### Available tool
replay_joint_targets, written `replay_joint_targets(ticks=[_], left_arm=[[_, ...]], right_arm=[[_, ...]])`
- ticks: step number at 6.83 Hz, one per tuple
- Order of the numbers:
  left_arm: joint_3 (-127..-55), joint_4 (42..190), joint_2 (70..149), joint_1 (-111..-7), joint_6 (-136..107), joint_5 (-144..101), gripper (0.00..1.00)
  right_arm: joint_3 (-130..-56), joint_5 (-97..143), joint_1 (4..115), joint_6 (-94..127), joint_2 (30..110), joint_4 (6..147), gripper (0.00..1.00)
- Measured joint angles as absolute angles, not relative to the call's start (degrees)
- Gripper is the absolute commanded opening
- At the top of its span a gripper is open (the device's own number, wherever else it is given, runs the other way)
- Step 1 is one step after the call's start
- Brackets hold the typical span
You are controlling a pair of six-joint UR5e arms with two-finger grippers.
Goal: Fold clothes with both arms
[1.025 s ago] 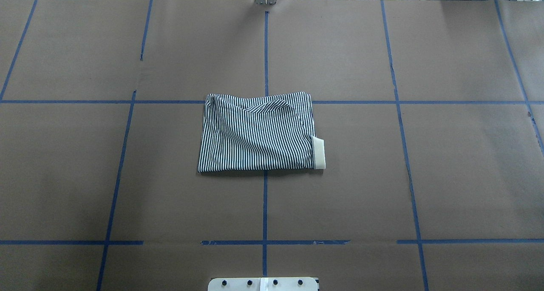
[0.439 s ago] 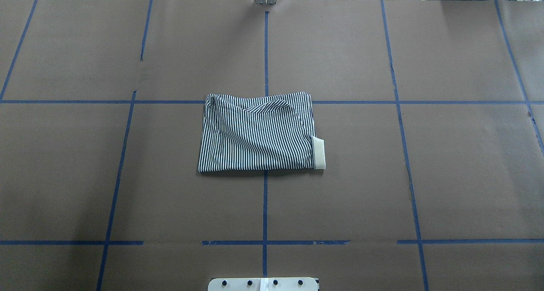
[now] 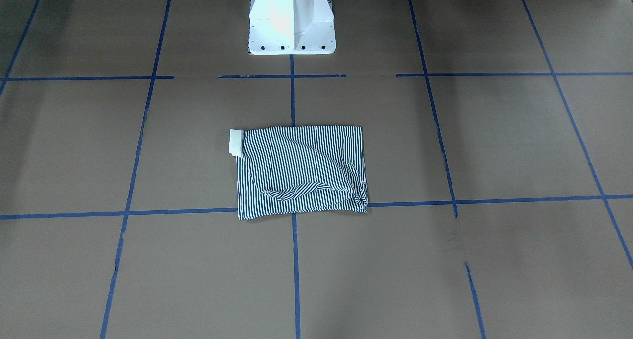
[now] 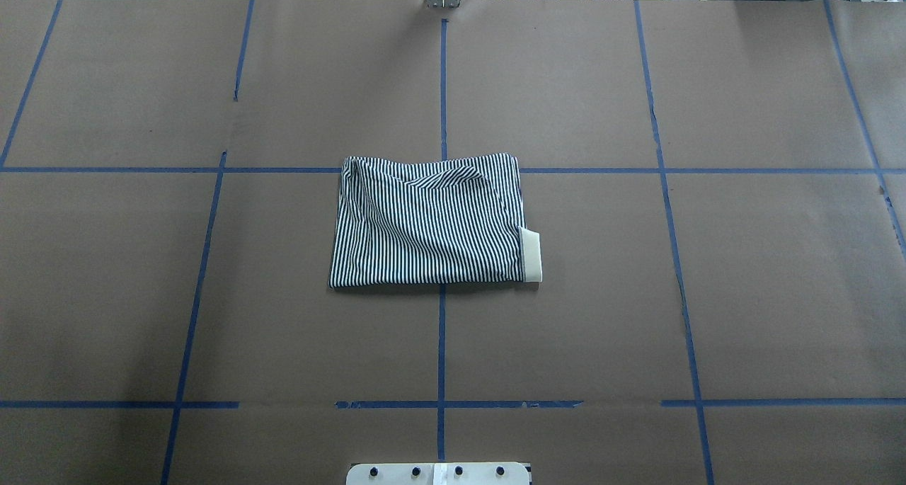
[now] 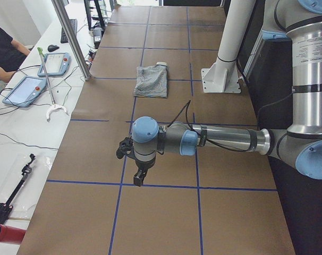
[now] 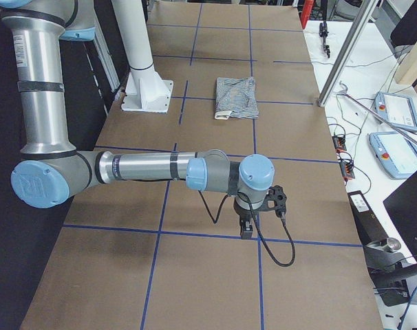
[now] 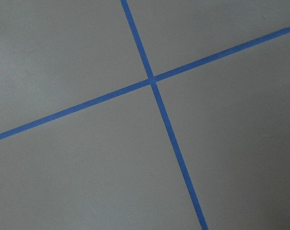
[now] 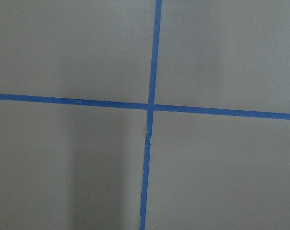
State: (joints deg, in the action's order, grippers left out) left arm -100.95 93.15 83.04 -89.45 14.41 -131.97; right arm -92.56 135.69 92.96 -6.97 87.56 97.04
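Left gripper moved slightly; striped polo shirt folded rectangular, cream band protruding.

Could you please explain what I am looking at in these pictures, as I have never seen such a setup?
It is a two-armed robot on a white stand, at a table covered in brown paper with blue tape lines. Two pictures look down from behind and in front, two look along the table from its ends, and two come from wrist cameras seeing only paper and tape. A striped shirt lies folded in the middle. The left gripper and right gripper hang far from it; neither holds it.
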Motion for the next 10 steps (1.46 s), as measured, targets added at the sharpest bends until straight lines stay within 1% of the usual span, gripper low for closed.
replay_joint_targets(ticks=[3, 7, 10], left_arm=[[-100.8, 93.3, 83.1, -89.5, 13.9, -132.1, 1.00], [-100.1, 93.7, 83.1, -89.4, -2.1, -132.4, 1.00], [-99.8, 93.9, 83.1, -89.3, -4.7, -132.5, 1.00]], right_arm=[[-90.8, 135.3, 92.1, -7.1, 87.6, 96.9, 1.00], [-88.9, 135.2, 91.4, -6.6, 87.5, 94.1, 1.00], [-89.1, 135.3, 91.4, -5.1, 87.4, 93.9, 1.00]])
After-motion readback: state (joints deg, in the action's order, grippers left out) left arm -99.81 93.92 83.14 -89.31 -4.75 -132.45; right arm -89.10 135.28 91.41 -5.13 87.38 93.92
